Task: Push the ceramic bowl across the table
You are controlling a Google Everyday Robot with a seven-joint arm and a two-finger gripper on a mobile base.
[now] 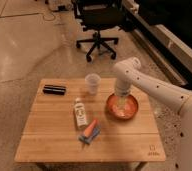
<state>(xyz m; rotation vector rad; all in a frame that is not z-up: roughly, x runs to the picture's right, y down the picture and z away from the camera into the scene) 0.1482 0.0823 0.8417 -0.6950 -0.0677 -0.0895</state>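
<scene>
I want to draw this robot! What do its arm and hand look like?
The arm is smooth, white and chunky, made of rounded tube pieces with a big round joint at the bend. No cables show. The hand, above the ceramic bowl, looks pale too.
</scene>
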